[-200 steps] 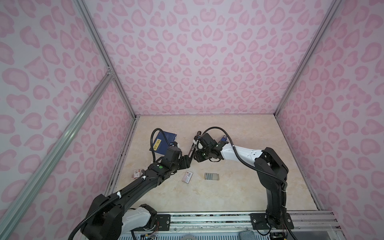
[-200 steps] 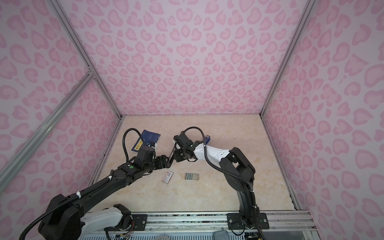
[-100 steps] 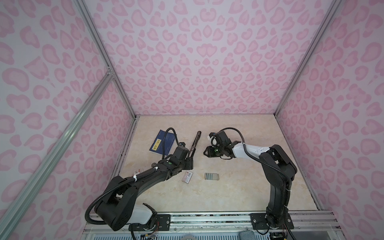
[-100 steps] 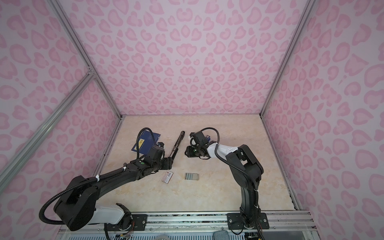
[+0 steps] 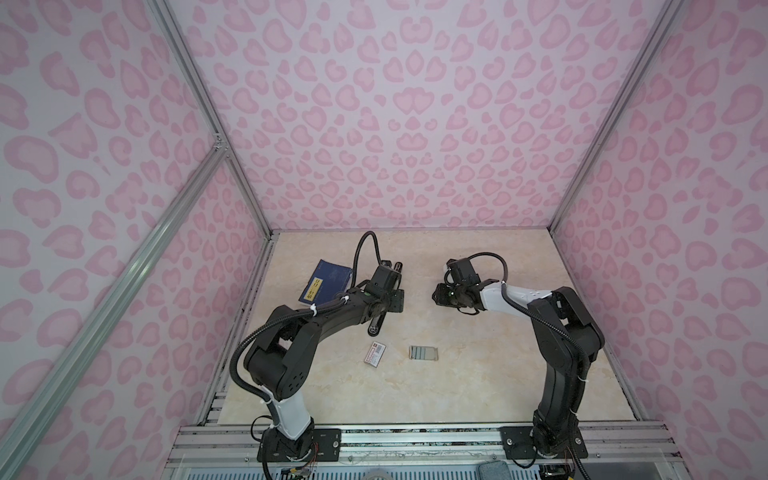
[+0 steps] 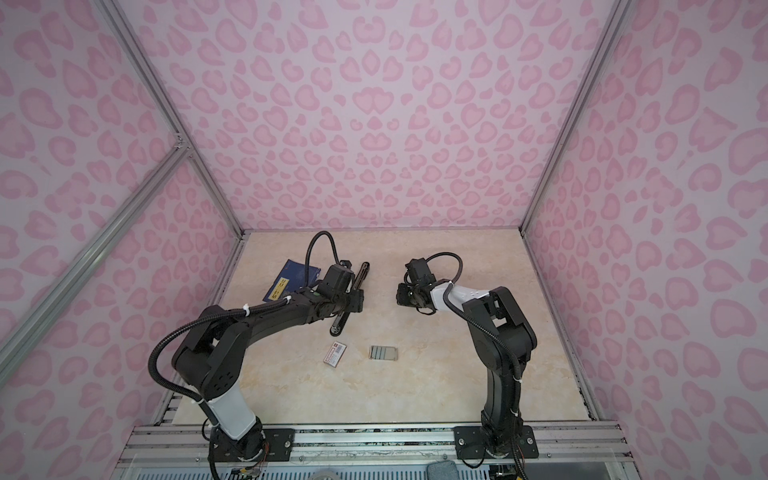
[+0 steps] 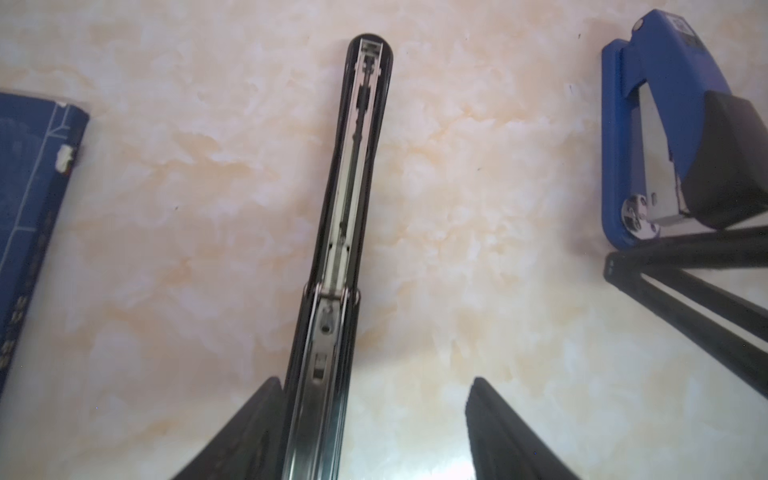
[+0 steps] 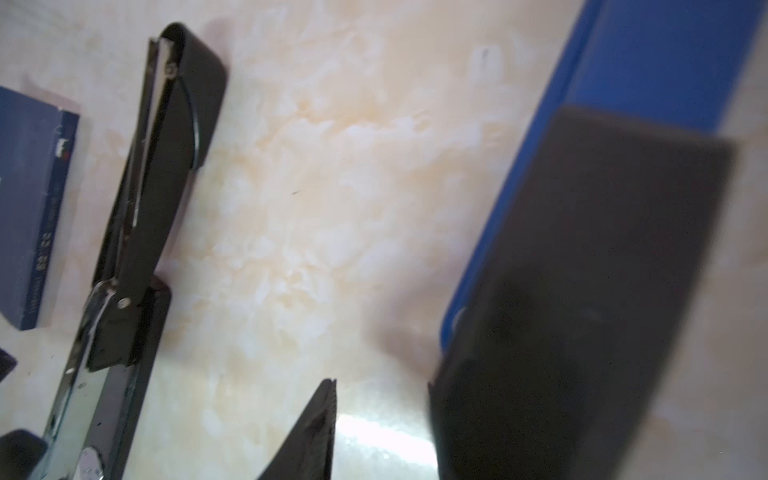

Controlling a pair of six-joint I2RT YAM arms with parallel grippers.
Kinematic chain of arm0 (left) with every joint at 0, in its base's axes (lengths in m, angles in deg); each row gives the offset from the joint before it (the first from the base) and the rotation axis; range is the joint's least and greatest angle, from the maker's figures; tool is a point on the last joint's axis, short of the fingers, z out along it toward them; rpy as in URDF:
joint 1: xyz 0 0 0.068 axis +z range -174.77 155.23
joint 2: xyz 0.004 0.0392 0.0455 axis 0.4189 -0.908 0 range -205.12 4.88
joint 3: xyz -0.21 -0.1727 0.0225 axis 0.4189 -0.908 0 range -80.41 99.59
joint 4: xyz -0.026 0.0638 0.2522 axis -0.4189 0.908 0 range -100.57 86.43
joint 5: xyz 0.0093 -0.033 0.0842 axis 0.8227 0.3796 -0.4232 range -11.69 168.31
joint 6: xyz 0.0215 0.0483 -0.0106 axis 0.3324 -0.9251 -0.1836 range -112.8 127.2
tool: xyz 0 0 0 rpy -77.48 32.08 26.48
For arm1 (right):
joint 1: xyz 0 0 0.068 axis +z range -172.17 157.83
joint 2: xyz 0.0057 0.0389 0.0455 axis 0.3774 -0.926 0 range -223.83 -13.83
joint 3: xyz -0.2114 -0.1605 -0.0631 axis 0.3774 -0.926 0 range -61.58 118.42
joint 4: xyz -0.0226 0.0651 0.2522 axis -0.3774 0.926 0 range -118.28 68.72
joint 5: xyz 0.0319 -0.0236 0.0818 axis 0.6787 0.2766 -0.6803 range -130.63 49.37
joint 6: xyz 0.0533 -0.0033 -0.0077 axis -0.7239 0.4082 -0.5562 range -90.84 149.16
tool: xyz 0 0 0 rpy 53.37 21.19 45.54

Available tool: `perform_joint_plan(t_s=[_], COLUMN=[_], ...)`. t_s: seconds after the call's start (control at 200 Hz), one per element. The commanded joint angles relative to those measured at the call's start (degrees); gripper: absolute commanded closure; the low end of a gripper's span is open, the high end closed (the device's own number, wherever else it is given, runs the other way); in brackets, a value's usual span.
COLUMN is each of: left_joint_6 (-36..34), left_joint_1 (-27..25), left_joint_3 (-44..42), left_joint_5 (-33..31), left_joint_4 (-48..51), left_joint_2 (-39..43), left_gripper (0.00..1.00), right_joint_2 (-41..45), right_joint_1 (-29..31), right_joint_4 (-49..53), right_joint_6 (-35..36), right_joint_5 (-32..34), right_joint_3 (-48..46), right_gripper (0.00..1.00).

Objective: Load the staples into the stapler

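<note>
The left gripper (image 7: 374, 380) is spread wide and nothing is clamped in it. The stapler (image 7: 345, 187) is seen lying flat on the table (image 7: 478, 199) between its fingers (image 7: 249, 428), close against one and well clear of the other. Whether that finger touches it cannot be made out. The stapler is swung fully open, with its metal channel turned upward and its black lid stretched out beyond the fingertips in line with the base.

To one side of this gripper a dark blue book (image 5: 326, 286) is found just beyond the stapler. To the other side, across bare table, the right gripper (image 8: 382, 386) is placed, turned toward the left one. Its fingers are parted only narrowly, and table is seen in the gap. A blue tool (image 7: 656, 104) with metal inner parts is seen right at one finger; whether it is gripped cannot be made out.

The staples (image 5: 423, 353) are found behind both grippers, toward the arm bases, roughly between the two arms and well apart from the stapler. They are laid flat as a small silvery rectangle and are touched by nothing. A red-and-white box (image 5: 375, 353) is set near them on the left gripper's side, not touching them.
</note>
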Motion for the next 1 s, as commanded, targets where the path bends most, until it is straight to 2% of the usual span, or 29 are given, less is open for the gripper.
perform_joint_plan(t_s=[0.0, 0.36, 0.515, 0.61, 0.72, 0.975, 0.995], left_joint_6=[-2.6, -7.4, -9.4, -10.3, -10.6, -12.4, -12.5], left_joint_1=[1.1, 4.4, 4.8, 4.8, 4.7, 2.4, 2.2], left_joint_3=[5.3, 24.2, 25.8, 25.4, 24.6, 23.6, 23.5], left_joint_5=[0.3, 5.0, 6.8, 9.4, 11.3, 13.9, 14.1], left_joint_4=[1.3, 8.4, 8.5, 7.8, 6.7, 6.3, 6.2], left_joint_2=[-4.1, -20.1, -22.1, -21.7, -21.3, -21.0, -20.9], left_gripper=[0.27, 0.30, 0.39, 0.51, 0.57, 0.63, 0.68], right_joint_2=[1.3, 8.9, 11.0, 11.2, 9.4, 6.7, 6.7], right_joint_1=[-0.6, 1.3, 3.0, 3.5, 3.5, 3.2, 3.1], right_joint_4=[-0.5, -3.8, -5.2, -6.8, -9.5, -19.4, -20.2], right_joint_6=[0.2, -0.7, -1.4, -2.5, -4.5, -9.8, -10.3], right_joint_5=[1.8, -3.4, -3.7, -3.9, -5.1, -7.7, -7.9], right_joint_3=[-1.0, -7.2, -9.2, -10.5, -11.2, -14.5, -14.8], right_gripper=[0.59, 0.59, 0.59, 0.59, 0.59, 0.59, 0.59])
